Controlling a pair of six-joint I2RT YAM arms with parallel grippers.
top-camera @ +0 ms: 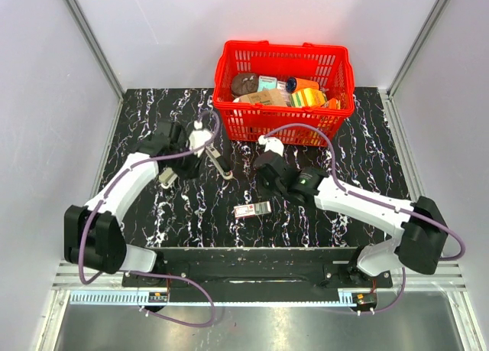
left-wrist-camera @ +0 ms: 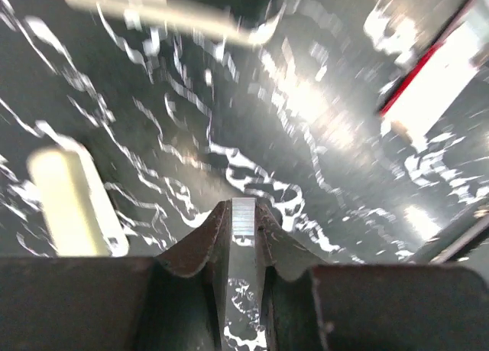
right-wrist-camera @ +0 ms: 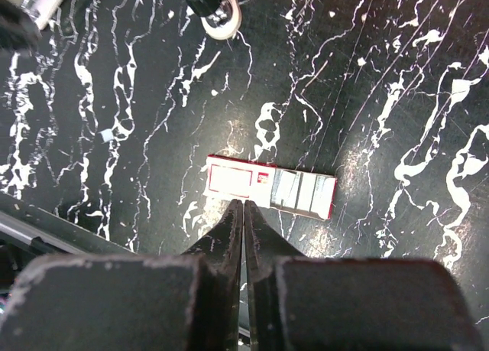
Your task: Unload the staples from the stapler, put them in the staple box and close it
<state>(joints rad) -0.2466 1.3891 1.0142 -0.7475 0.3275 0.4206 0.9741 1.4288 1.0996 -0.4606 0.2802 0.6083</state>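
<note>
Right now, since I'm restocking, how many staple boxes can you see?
1. The staple box lies flat on the table, just ahead of the right gripper, jaws shut; more could be hidden in the red basket.

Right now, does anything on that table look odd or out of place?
Only mildly: the small red box lies alone on the table, seemingly open, with silvery strips showing inside. Nothing else stands out.

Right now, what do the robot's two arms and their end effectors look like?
Both the left arm and right arm have smooth white links joined by chunky black joint housings. A purple cable loops along each arm. The left end effector and right end effector each have two dark, tapered fingers narrowing to thin tips.
</note>
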